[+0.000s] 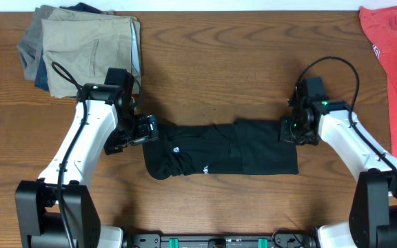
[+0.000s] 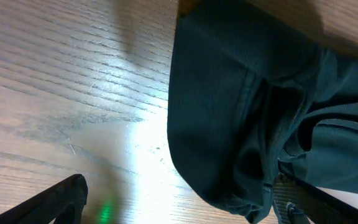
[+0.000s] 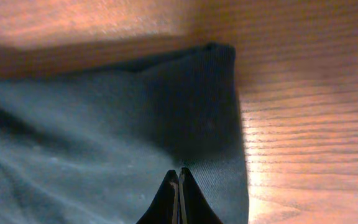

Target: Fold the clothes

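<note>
The clothes [image 1: 219, 155] lie as a long black folded strip across the middle of the table, with a small white logo [image 1: 177, 148] near the left end. My left gripper [image 1: 143, 131] hovers open at that left end. In the left wrist view its fingers [image 2: 48, 202] are spread wide, and the rounded edge of the clothes [image 2: 241, 112] lies between them, close to the right finger. My right gripper [image 1: 296, 131] is at the strip's upper right corner. In the right wrist view it [image 3: 179, 173] is shut, its tips over the dark fabric [image 3: 104, 137] near the right edge.
A pile of folded tan, grey and blue trousers [image 1: 81, 48] sits at the back left. A red shirt [image 1: 395, 55] lies along the right edge of the table. Bare wood [image 1: 219, 69] surrounds the strip.
</note>
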Tool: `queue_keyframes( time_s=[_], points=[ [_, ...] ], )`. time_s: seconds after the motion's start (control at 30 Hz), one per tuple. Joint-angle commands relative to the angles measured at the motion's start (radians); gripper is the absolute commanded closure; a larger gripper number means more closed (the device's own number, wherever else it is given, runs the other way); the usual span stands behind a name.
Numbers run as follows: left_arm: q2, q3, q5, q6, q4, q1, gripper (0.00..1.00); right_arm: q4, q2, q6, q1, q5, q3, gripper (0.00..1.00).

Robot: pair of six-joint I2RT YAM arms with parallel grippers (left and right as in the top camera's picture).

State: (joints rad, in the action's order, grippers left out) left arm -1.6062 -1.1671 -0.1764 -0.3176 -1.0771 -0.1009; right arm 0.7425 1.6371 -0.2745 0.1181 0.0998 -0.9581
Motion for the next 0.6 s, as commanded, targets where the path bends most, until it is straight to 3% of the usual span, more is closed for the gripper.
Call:
queue_keyframes(
  time_s=[0.0, 0.33, 0.5, 0.57],
  points=[
    [0.003, 0.007, 0.006, 0.002, -0.006, 0.002, 0.04, -0.046, -0.015, -0.004, -0.003, -0.043, 0.051, 0.99],
    [0.003, 0.032, 0.006, 0.002, 0.006, 0.002, 0.04, -0.129, -0.015, -0.089, -0.069, -0.143, 0.099, 0.96],
    [0.003, 0.079, 0.005, 0.002, 0.031, 0.002, 0.04, -0.034, -0.018, -0.088, -0.107, 0.001, 0.005, 0.74],
    [0.003, 0.097, 0.005, 0.002, 0.051, 0.002, 0.04, 0.02, -0.018, -0.088, -0.113, 0.045, -0.058, 0.56]
  ],
)
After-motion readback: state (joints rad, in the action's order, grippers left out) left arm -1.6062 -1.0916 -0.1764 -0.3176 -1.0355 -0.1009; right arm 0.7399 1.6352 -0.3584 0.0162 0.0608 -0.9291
